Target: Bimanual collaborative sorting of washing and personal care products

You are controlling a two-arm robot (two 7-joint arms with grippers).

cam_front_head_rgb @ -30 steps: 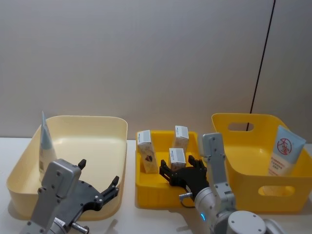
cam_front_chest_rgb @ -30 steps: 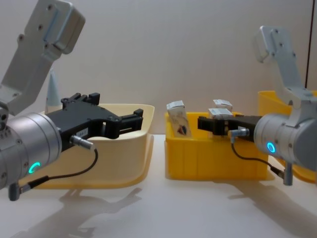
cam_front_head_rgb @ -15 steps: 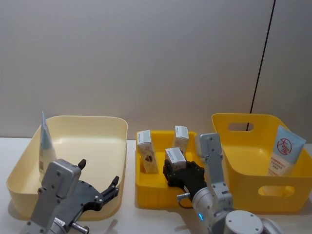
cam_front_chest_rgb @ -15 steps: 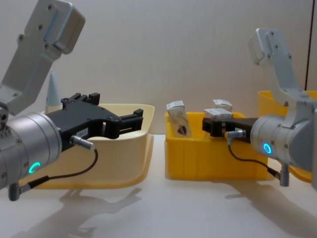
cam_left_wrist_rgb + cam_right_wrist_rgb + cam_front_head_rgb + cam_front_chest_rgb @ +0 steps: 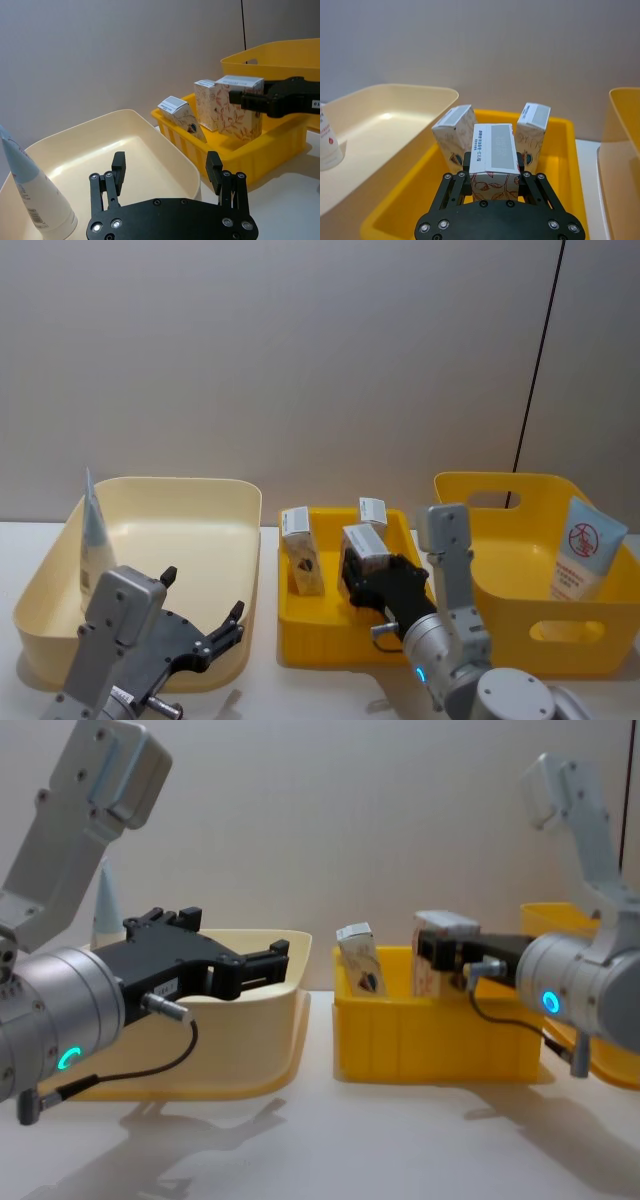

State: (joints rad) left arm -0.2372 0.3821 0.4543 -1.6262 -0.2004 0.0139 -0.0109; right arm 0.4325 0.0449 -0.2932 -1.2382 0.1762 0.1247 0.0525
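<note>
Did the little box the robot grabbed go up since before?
Yes. The carton held by the right gripper has risen: it sat low behind the yellow tray's front wall, now it stands higher above it.

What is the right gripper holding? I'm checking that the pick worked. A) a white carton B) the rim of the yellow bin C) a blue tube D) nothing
A: the right gripper is shut on a white carton, with a finger on each side of it, raised above the other two cartons in the middle bin.
</note>
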